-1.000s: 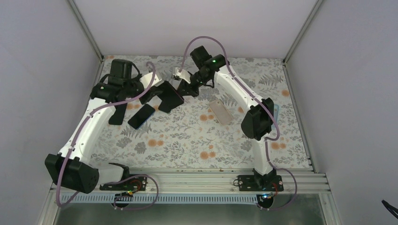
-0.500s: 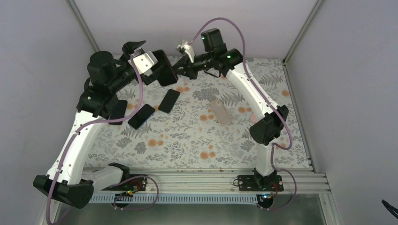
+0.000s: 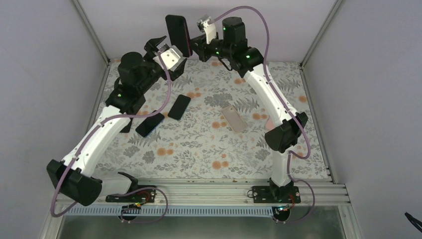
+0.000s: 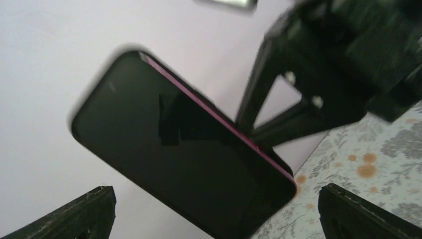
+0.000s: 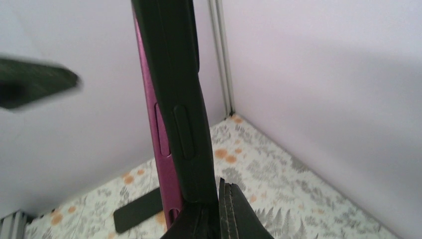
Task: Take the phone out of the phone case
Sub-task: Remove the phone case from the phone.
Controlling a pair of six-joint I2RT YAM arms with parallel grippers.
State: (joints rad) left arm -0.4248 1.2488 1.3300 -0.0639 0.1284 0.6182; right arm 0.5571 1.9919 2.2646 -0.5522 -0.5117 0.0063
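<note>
The phone (image 3: 178, 35) is held upright, high in front of the back wall. In the right wrist view it is a magenta body (image 5: 155, 124) backed by the black phone case (image 5: 185, 99), seen edge-on. My right gripper (image 3: 195, 49) is shut on the lower half of the long side edge of the cased phone, its fingers (image 5: 234, 214) pinching it. My left gripper (image 3: 166, 50) is open just left of and below the phone. In the left wrist view the dark screen (image 4: 174, 144) fills the space above my left gripper (image 4: 219, 216), and neither pad touches it.
On the floral mat lie three black phones (image 3: 179, 106) (image 3: 150, 124) and a pale translucent case (image 3: 234, 118). White walls close in on the back and both sides. A dark flat object (image 5: 139, 209) lies on the mat below the raised phone.
Both arms rose from the mat toward the back wall. The right gripper carried the cased phone up. The left gripper opened wide and came off the phone.
</note>
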